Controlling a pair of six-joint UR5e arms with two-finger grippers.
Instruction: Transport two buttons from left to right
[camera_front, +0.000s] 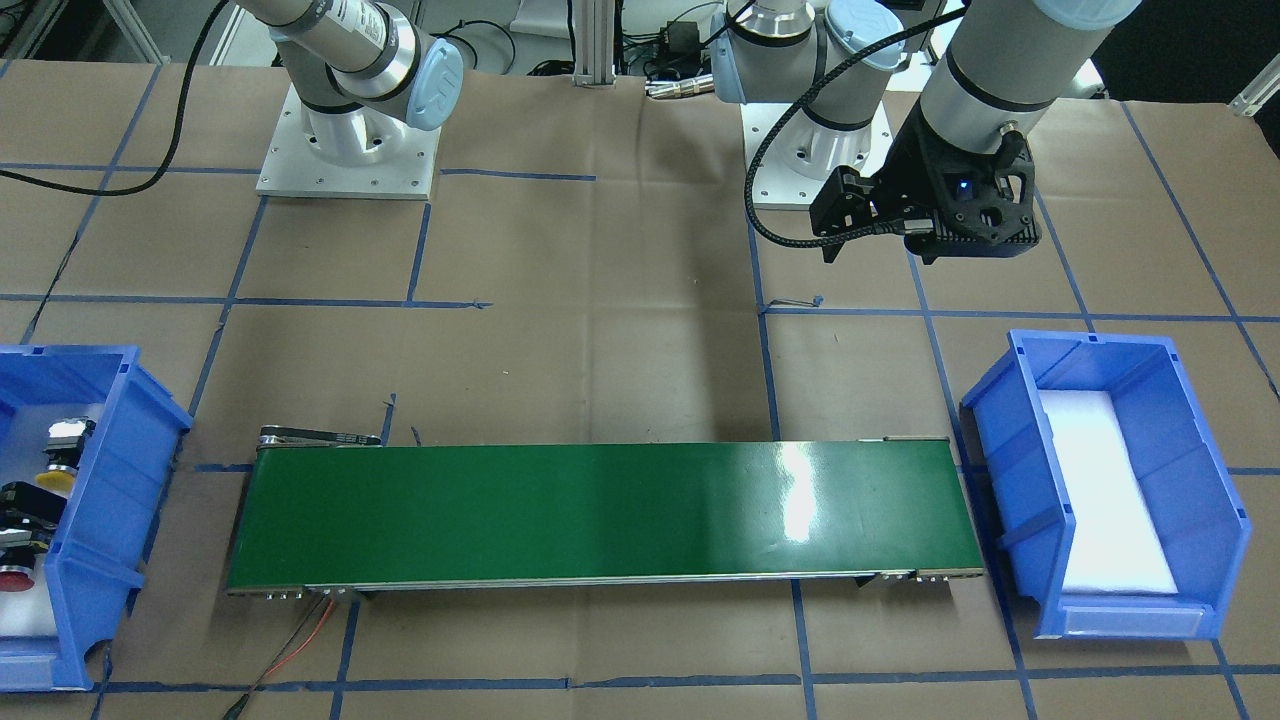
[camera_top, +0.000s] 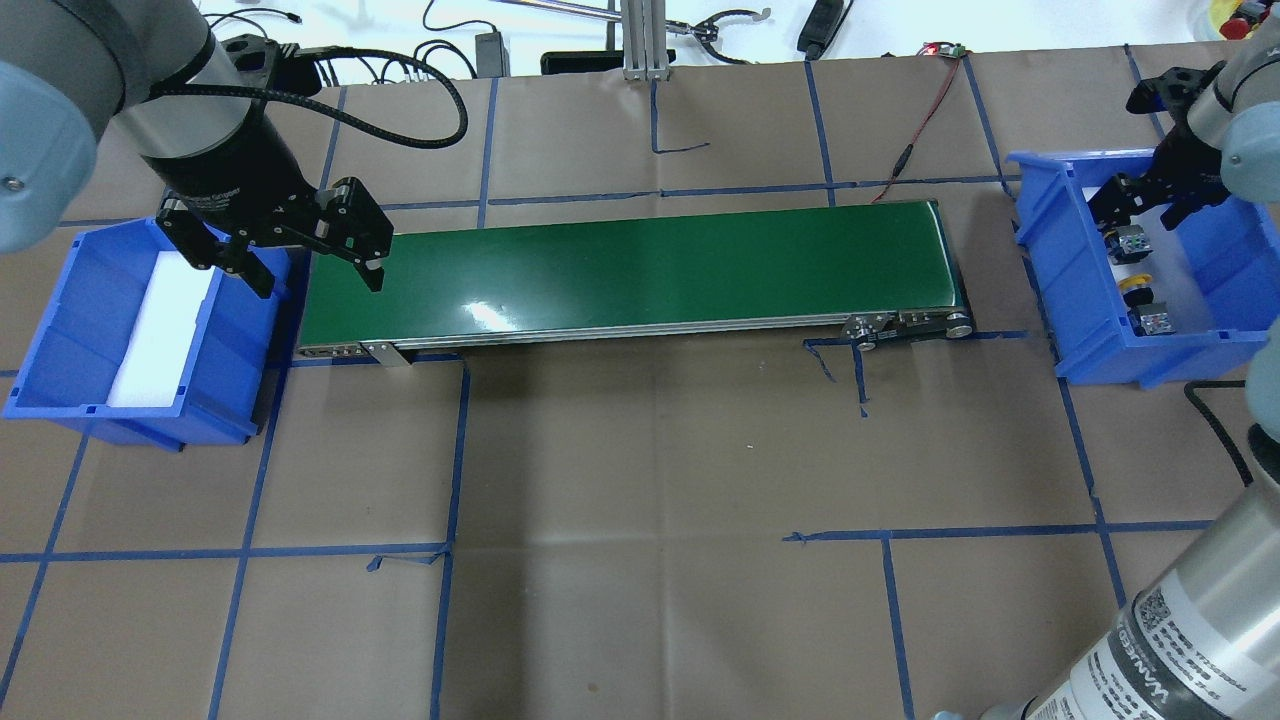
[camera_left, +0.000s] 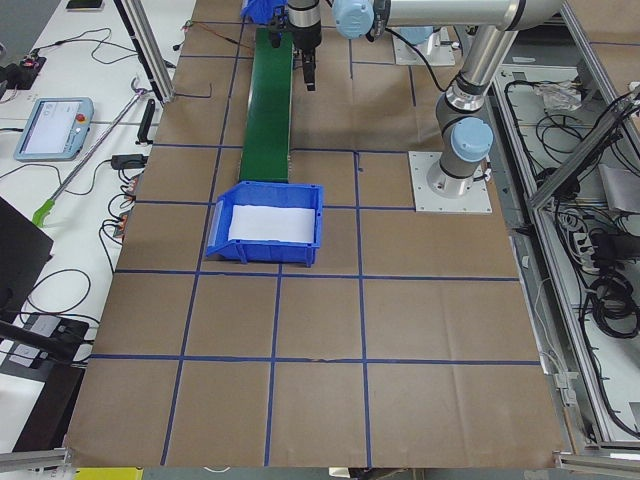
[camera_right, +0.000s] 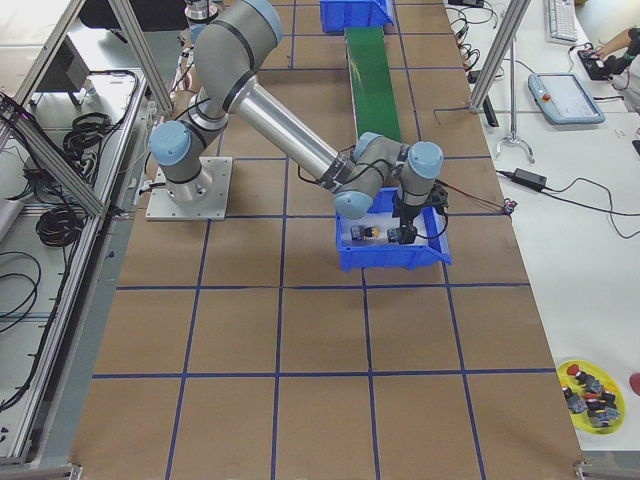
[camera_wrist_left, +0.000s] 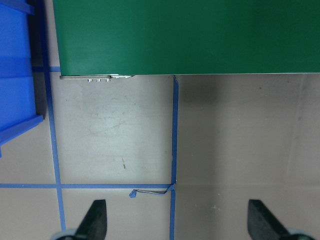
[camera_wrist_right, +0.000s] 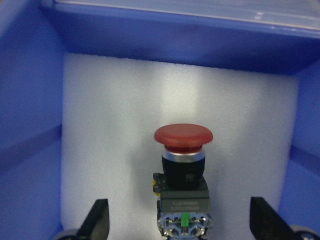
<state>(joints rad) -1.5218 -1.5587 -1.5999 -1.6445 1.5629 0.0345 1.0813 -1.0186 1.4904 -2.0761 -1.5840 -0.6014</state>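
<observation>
The red-capped button (camera_wrist_right: 183, 137) lies on white foam in the blue bin (camera_top: 1060, 300) on my right side. It lies between the open fingers (camera_wrist_right: 97, 220) of my right gripper (camera_wrist_right: 182, 222), which hovers just above it without touching. The yellow-capped button (camera_top: 1135, 290) lies beside it in the same bin, and both show in the front view: yellow (camera_front: 55, 480), red (camera_front: 15, 578). My right gripper (camera_top: 1140, 200) hangs over the bin's far half. My left gripper (camera_top: 315, 275) is open and empty high beside the conveyor, its fingers (camera_wrist_left: 95, 220) over bare paper.
A green conveyor belt (camera_top: 640, 265) runs between the two bins. A second blue bin (camera_top: 60, 330) with only white foam inside stands at my left, just beside the left gripper. Brown paper with blue tape lines covers the table (camera_top: 640, 500).
</observation>
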